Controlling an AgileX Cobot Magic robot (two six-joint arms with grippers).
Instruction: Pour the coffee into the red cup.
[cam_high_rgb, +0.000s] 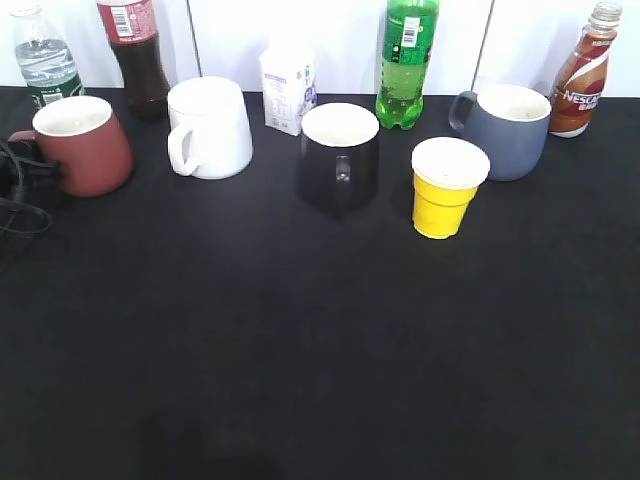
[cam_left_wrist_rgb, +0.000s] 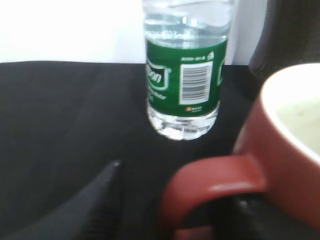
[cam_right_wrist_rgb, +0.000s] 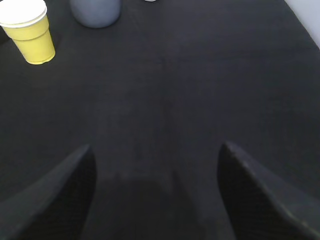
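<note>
Now we see a black tabletop (cam_high_rgb: 320, 350) against a white wall (cam_high_rgb: 330, 30); the red cup (cam_high_rgb: 82, 144) sits near its back left corner, the coffee (cam_high_rgb: 582, 72) at its back right. Our left gripper (cam_left_wrist_rgb: 175, 200) straddles the cup's handle (cam_left_wrist_rgb: 210, 187), fingers apart. Our right gripper (cam_right_wrist_rgb: 155, 165) hangs spread over bare cloth.

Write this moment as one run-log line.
left gripper: at red cup handle, grip unclear | right gripper: open, empty | coffee: upright, untouched

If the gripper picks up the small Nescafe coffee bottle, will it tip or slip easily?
The coffee bottle is tall and narrow on a small base, so a sideways push would probably tip it. Its curvy waist and glossy label may slip under smooth fingers, so gripping at the waist seems safer. It looks nearly full, so probably fairly heavy for its size.
</note>
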